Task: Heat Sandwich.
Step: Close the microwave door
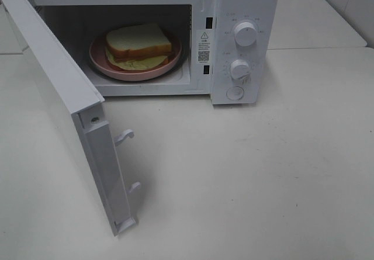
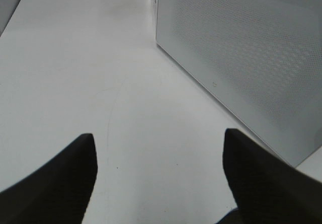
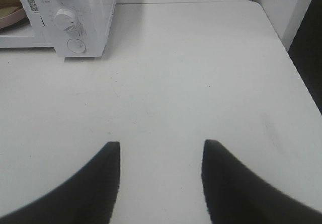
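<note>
Sandwich (image 1: 139, 42) on its pink plate (image 1: 140, 76) inside the open microwave (image 1: 248, 6), upper centre of the high view. It is probably light, soft and easily crushed, with filling prone to slide, so the plate rim seems the safer hold. Left gripper (image 2: 158, 133) and right gripper (image 3: 161, 142): jaws apart, empty.

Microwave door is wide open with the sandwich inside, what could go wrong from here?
Pushing the white hinged microwave door shut with the open left gripper could slide the white microwave oven on the smooth white table. The door's white latch hooks might miss their slots, leaving it ajar.
</note>
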Controlling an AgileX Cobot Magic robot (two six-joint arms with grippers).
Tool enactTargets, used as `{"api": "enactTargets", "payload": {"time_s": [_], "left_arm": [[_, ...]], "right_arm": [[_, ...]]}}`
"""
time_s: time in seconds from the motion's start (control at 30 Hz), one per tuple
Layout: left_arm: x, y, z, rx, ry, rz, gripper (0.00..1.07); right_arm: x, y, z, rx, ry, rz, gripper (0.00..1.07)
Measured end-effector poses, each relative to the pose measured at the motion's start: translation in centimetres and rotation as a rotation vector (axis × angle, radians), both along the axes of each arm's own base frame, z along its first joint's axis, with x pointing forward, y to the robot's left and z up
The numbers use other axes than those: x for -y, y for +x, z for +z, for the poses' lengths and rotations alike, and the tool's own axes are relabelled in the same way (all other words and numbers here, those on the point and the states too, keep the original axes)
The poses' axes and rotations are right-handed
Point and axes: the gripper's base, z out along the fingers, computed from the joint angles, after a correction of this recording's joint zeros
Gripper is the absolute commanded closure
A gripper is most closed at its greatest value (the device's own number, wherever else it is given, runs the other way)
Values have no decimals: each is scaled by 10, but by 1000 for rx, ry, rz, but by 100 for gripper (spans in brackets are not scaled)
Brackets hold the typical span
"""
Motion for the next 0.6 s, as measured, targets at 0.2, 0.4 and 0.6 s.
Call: {"api": "enactTargets", "payload": {"time_s": [0.2,0.4,0.6], "left_arm": [[0,0,0,0,0,0,40],[0,0,0,0,0,0,40],[0,0,1,7,3,-2,40]], "right_arm": [[0,0,0,0,0,0,56],[0,0,0,0,0,0,56],[0,0,0,0,0,0,56]]}}
